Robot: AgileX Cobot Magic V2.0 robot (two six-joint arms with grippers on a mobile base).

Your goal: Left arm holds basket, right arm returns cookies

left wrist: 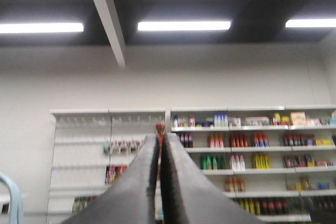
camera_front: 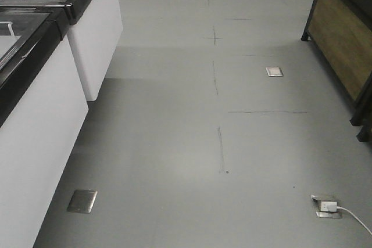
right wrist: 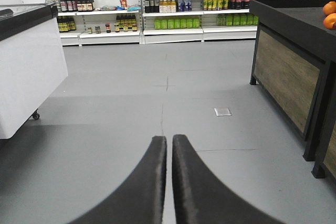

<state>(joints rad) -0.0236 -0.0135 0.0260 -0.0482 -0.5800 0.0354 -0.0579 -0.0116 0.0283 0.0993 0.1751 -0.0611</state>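
Left end effector (left wrist: 160,139) and right end effector (right wrist: 169,140) both look pinched shut, cookies nowhere in view, just a pale-blue sliver, maybe the basket (left wrist: 10,198), down-left of the left one.

Front view:
- white chest freezers (camera_front: 40,120) with black rims: two
- metal floor plates (camera_front: 82,201): three
- white plug (camera_front: 329,206) with cable: one
- wood-panelled display stand (camera_front: 343,39): one

Left wrist view:
- left gripper (left wrist: 159,139): one, with two dark fingers (left wrist: 136,187)
- ceiling light strips (left wrist: 184,25): three
- white ceiling beam (left wrist: 107,14): one

Right wrist view:
- right gripper (right wrist: 169,140): one, with two black fingers (right wrist: 147,182)
- oranges (right wrist: 329,8): two, on the stand's black top
- freezer: one
- floor plate: one
- shelved bottles (right wrist: 176,23): too many and too small to count
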